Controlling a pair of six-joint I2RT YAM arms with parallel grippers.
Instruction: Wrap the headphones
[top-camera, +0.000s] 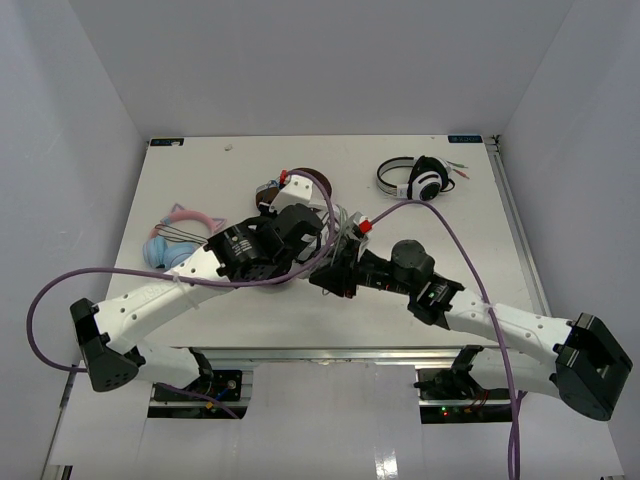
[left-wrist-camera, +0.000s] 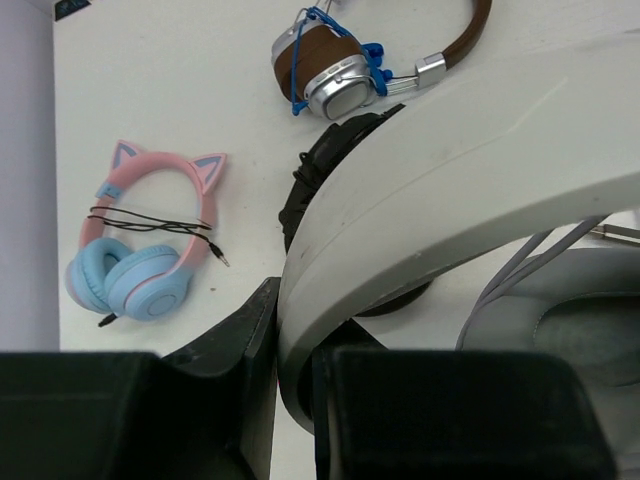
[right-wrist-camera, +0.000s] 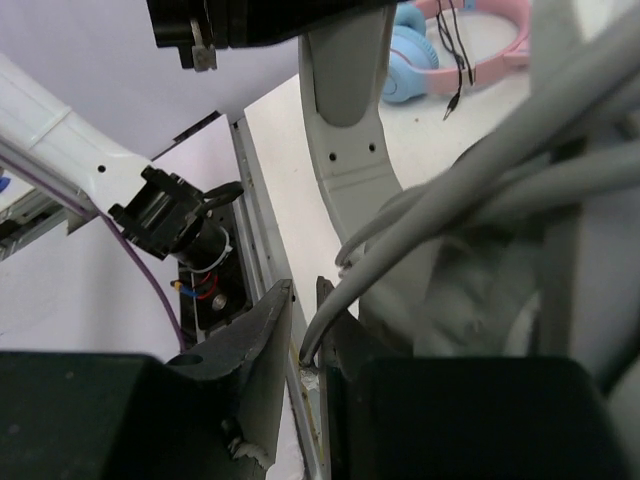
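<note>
The left claw (left-wrist-camera: 298, 352) was clamped shut on the wide white band of the headphones (left-wrist-camera: 450, 170), which arched up and to the right from between its fingers; a grey ear cup (left-wrist-camera: 572, 335) lay just beside the band, with thin grey cable (right-wrist-camera: 480, 190) running over it; the pair sat about the middle of the bench (top-camera: 200, 170), largely hidden under both arms in the top view. The right claw (right-wrist-camera: 305, 335) stood narrow, a strand of the cable running down into the gap; whether it was pinched I could not tell. A pink-and-blue cat-ear pair (left-wrist-camera: 140, 250) lay toward the bench's left edge, a thin black cord across it; a brown-and-silver pair (left-wrist-camera: 330, 70) with blue cord lay toward the far edge; a white pair with black cups (top-camera: 420, 180) lay near the far right corner.
</note>
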